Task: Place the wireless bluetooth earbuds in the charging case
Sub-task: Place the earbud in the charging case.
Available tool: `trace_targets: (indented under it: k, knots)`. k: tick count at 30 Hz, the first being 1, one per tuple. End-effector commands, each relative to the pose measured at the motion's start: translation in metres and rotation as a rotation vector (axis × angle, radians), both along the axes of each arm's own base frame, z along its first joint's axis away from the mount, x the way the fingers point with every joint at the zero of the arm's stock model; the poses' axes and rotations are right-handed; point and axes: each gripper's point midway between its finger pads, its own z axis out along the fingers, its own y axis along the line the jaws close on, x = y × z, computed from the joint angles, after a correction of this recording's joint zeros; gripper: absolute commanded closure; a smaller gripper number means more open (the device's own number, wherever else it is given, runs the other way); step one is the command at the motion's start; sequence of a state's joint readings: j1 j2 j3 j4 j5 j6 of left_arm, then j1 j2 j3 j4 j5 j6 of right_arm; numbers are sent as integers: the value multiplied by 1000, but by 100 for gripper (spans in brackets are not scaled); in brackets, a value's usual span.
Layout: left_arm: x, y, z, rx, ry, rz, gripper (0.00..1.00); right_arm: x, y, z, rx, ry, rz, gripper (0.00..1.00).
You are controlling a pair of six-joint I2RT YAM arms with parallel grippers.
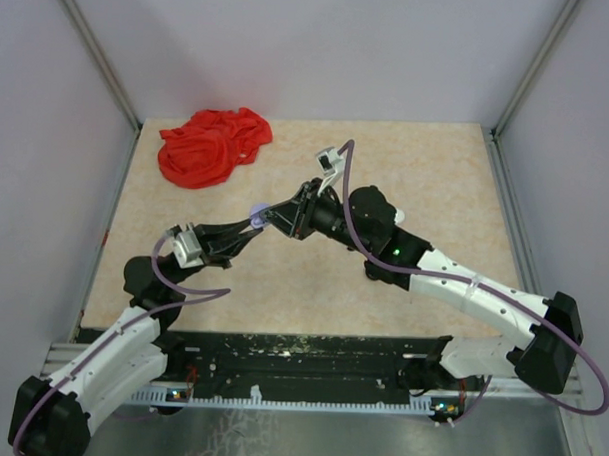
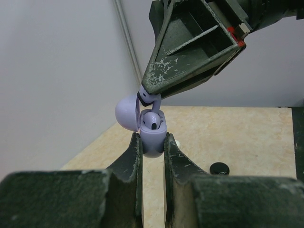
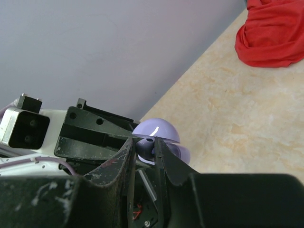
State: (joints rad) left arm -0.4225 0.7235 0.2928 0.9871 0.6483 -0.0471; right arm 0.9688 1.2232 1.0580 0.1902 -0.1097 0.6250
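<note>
My left gripper is shut on the base of a lavender charging case and holds it above the table. The case's domed lid is open to the left. One lavender earbud sits in the case. My right gripper comes down from above, shut on a second lavender earbud just over the case's opening. In the right wrist view my gripper pinches this earbud in front of the lid. In the top view both grippers meet above the table's middle.
A crumpled red cloth lies at the back left of the beige table; it also shows in the right wrist view. A small black round object lies on the table below the held case. Grey walls stand on three sides.
</note>
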Motion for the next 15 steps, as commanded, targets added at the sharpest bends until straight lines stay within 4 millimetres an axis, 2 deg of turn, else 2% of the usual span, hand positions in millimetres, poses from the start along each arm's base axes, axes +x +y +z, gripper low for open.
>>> trace_targets:
  k: [1, 9, 15]
  knots:
    - [-4, 5, 10, -28, -37, 12, 99, -2, -1, 8, 22, 4, -21, 88]
    - [-5, 4, 10, -28, -35, 2, 99, -2, 5, -2, 15, 36, -24, 86]
    - [-5, 5, 9, -32, -31, 7, 99, 12, -3, -15, -6, 121, -136, 83]
